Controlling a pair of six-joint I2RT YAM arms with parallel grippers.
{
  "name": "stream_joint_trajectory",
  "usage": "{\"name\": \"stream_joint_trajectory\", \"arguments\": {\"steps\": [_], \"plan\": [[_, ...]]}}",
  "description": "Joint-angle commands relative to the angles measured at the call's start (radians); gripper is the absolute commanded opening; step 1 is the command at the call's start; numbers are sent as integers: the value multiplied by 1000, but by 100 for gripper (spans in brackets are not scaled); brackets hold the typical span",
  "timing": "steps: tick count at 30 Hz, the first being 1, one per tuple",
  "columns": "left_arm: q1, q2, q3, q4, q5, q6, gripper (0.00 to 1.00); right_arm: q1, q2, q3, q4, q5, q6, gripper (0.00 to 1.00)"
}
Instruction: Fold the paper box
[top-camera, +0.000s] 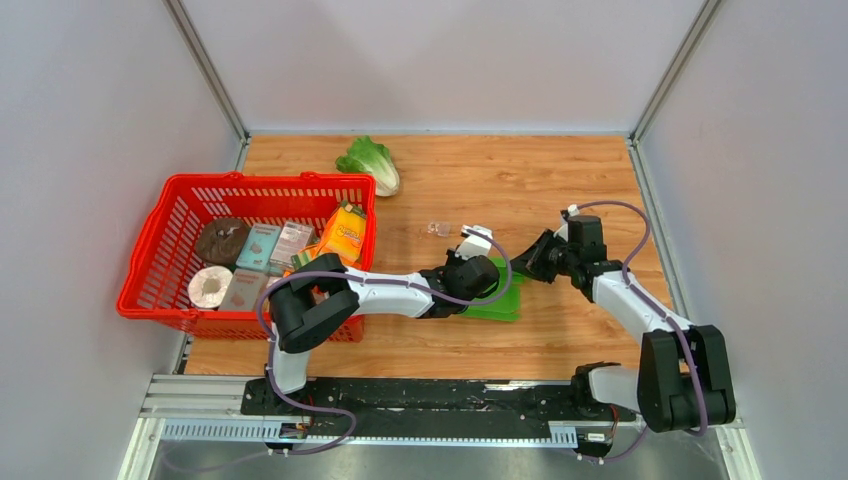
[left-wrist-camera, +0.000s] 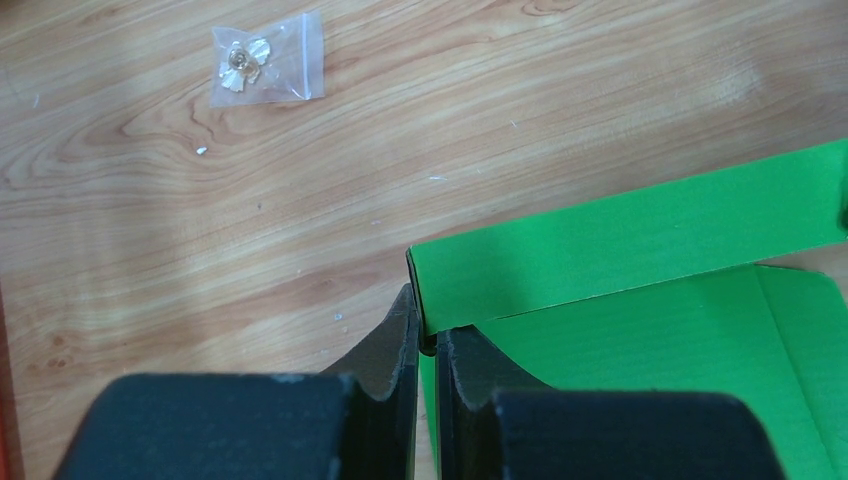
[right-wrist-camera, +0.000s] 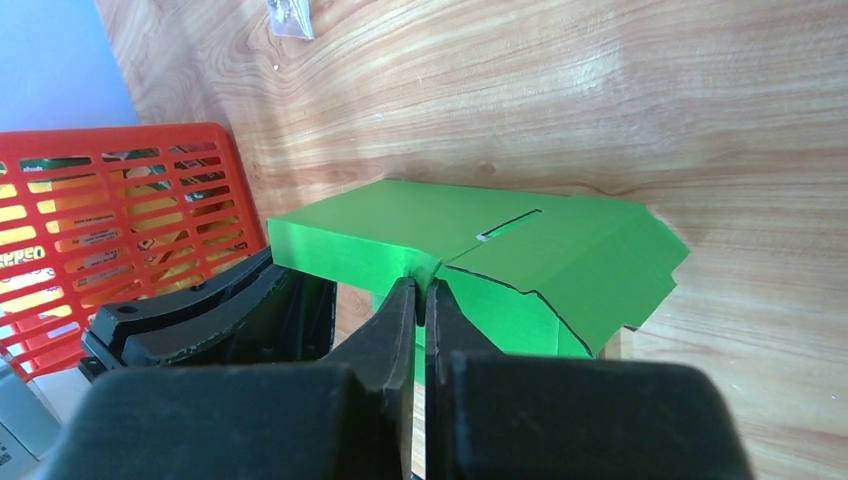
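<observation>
I am pinching the bright green, thin card paper box (top-camera: 500, 303) with both sets of jaws. It is lying on the light wooden table (top-camera: 560, 170) to the right of the red plastic lattice basket (top-camera: 150, 270), near the basket's near right corner and apart from it.

My left gripper (top-camera: 478, 280) is reaching out from the basket's side. In my left wrist view its jaws (left-wrist-camera: 427, 335) are standing narrow, closing on the corner of a raised green wall (left-wrist-camera: 640, 235); a flat green panel is spreading out behind that wall.

My right gripper (top-camera: 525, 265) is coming in from the side of the box facing away from the basket. In my right wrist view its jaws (right-wrist-camera: 420, 300) are standing pressed together with the edge of the green card (right-wrist-camera: 400, 225) between their tips. The panel there is showing a short slit, and a flap with angled cut edges is sloping down on the side away from the basket.

A small clear plastic bag holding a gold-coloured piece (left-wrist-camera: 265, 62) is lying right of the basket, beyond the box. A pale green leafy lettuce (top-camera: 370, 162) is sitting just past the basket's far right corner. An orange printed carton (top-camera: 343, 232) is standing inside the basket at its right end among other packets.
</observation>
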Motion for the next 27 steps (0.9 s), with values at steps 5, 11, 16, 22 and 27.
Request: {"name": "stream_joint_trajectory", "arguments": {"steps": [5,11,16,22,27], "plan": [[5,-26,-23,-103,-12,-12,0,18,-112,44,-207,198,-198,64],[5,-26,-38,-102,0,-29,0,75,-206,-41,-209,282,-198,46],[3,-23,-47,-97,10,-56,0,155,-166,-60,-143,389,-189,1],[3,-32,-39,-106,-5,-35,0,168,-5,-13,-87,469,-188,0],[3,-24,-35,-116,10,-50,0,190,52,-3,-71,537,-151,0]]}}
